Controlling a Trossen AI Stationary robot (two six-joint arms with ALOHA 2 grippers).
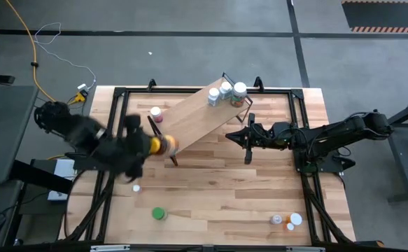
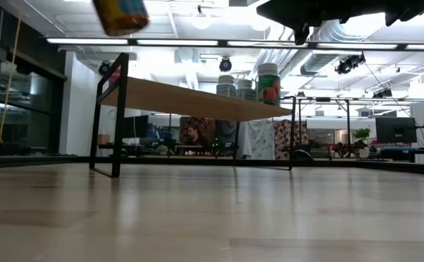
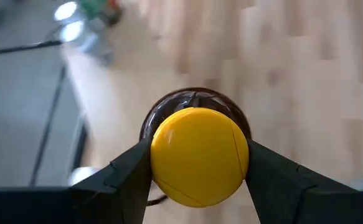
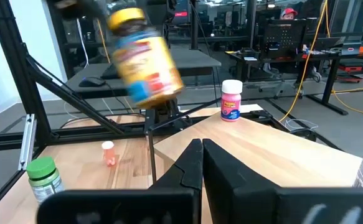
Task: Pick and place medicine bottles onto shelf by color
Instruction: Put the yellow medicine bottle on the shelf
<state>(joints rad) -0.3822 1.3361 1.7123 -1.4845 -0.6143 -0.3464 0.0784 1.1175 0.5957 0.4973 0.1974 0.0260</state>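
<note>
bench (image 1: 217,189): pale wood in joined strips, smooth, with a soft sheen in the low view
shelf (image 1: 197,115): light wood board, smooth and matt; end frames of thin black metal rod
amber jar (image 4: 145,55): glossy brown plastic with a printed paper label
yellow lid (image 3: 198,155): smooth plastic, faintly shiny
left pincer (image 3: 197,171): matt black plastic fingers
white bottles (image 1: 226,92): smooth plastic, white caps
green bottle (image 1: 159,213): plastic, ridged cap

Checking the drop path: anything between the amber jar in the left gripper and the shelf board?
Nothing visible. The left gripper holds the amber jar by its yellow lid, in the air at the shelf's near-left end. That end has a pink bottle on it; the white bottles stand at the far end. The shut right gripper waits beside the shelf.
</note>
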